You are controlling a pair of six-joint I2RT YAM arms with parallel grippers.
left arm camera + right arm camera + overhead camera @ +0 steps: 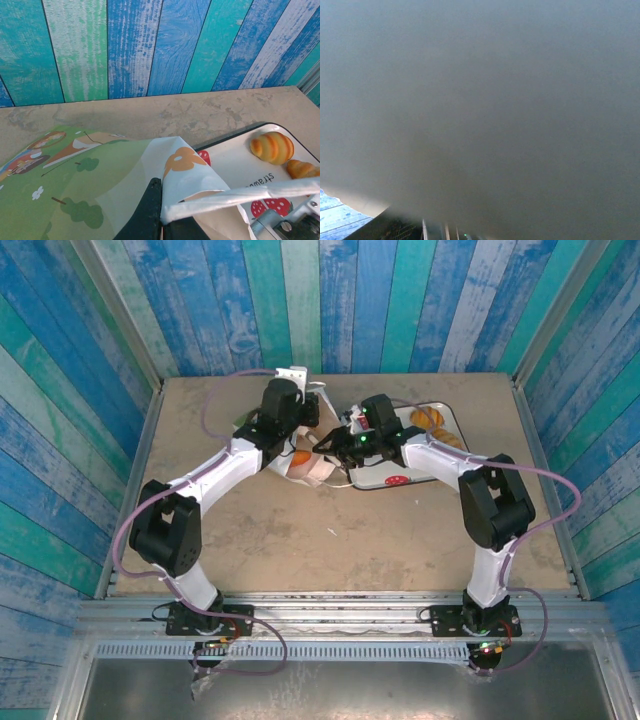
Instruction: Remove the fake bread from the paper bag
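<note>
The paper bag [312, 470] lies on the table between my two grippers. Its green and orange print [95, 185] fills the lower left of the left wrist view. My left gripper [162, 205] is shut on the bag's rim beside a white loop handle [250, 192]; it also shows from above [303, 437]. My right gripper [347, 445] reaches into the bag's mouth, its fingers hidden. Blurred grey paper [480, 100] covers the right wrist view. Two golden pieces of fake bread [272, 146] [302, 169] lie on the tray. Whatever is inside the bag is hidden.
The white strawberry-printed tray [385, 475] sits just right of the bag under my right arm, with its pastries [432, 418] toward the far side. Blue-green plank walls [320, 300] close the table on three sides. Bare tabletop [330, 540] lies in front.
</note>
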